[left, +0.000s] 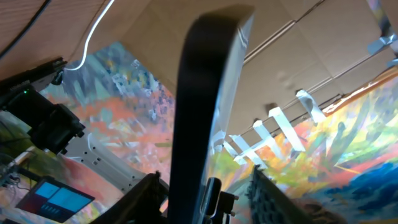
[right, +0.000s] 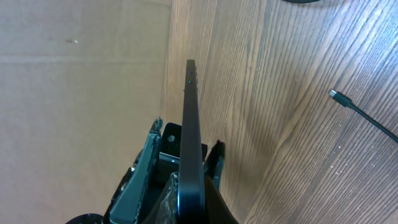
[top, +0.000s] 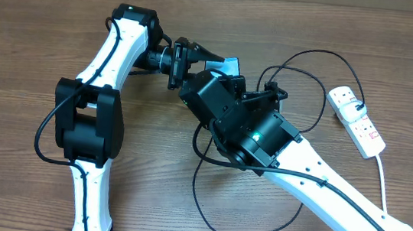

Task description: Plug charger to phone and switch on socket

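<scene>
The phone point(top: 232, 62) is held on edge above the table between both grippers; only a blue corner of it shows from overhead. My right gripper point(right: 196, 190) is shut on the phone's near end point(right: 191, 124). My left gripper point(top: 201, 54) faces it. In the left wrist view its fingers point(left: 208, 194) stand apart on either side of the phone point(left: 205, 93), so it is open. The charger's black cable point(top: 205, 200) loops over the table. Its connector tip point(right: 334, 94) lies free on the wood. Its plug point(top: 354, 108) sits in the white socket strip point(top: 359, 125) at the far right.
The socket's thick white cord point(top: 383, 180) runs toward the front right, beside my right arm point(top: 336, 194). My left arm point(top: 95, 111) stretches along the left side. Cable loops lie under and around the right wrist.
</scene>
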You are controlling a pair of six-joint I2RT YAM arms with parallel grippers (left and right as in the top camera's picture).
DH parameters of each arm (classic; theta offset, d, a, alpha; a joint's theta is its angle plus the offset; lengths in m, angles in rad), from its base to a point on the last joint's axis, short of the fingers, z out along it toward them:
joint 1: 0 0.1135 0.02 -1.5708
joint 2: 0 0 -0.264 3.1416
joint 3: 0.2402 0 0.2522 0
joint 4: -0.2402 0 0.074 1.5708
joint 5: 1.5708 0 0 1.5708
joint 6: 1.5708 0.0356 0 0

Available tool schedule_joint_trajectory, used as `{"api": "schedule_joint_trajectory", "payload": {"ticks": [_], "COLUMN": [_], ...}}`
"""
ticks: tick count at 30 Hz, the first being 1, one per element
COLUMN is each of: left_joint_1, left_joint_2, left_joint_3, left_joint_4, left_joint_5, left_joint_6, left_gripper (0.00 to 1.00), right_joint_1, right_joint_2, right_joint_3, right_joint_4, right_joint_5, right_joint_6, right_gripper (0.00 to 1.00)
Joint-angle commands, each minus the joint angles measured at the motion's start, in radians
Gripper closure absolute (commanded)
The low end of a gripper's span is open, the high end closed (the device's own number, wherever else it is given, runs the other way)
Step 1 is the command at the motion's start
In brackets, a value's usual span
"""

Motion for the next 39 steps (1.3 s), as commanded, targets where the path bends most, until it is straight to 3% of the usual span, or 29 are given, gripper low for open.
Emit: {"api": "schedule_joint_trajectory", "payload": {"ticks": [1,24,27,32,34,39], "left_joint_1": [0.005,0.005,0.005,0.005,0.005,0.005], "left_joint_2": [0.005,0.005,0.005,0.005,0.005,0.005], "left_joint_3": [0.022,0.022,0.022,0.022,0.022,0.022], "left_joint_4": [-0.003,-0.003,-0.004,-0.004,-0.003,-0.003], "left_joint_5": [0.021,0.021,0.021,0.021,0.021,0.021], "left_joint_6": [0.000,-0.001,-0.001,-0.001,0.000,0.000], "left_gripper": [0.60,0.81,0.89,0.87,0.94,0.96], "right_joint_1": [-0.001,-0.001,-0.001,-0.001,-0.001,-0.001], "right_joint_2": [-0.012,-0.012,-0.012,-0.012,-0.012,-0.012], "right_joint_3": [0.035,0.035,0.035,0.035,0.035,0.035], "right_joint_4": [0.014,0.049,0.048,0.048,0.048,0.048], "right_joint_5": [0.042,0.031,0.031,0.031,0.032,0.032], "right_joint_6": [0.139,0.139,0.139,0.139,0.139,0.123], "right_gripper": [0.96,0.93,0.93,0.92,0.92,0.81]}}
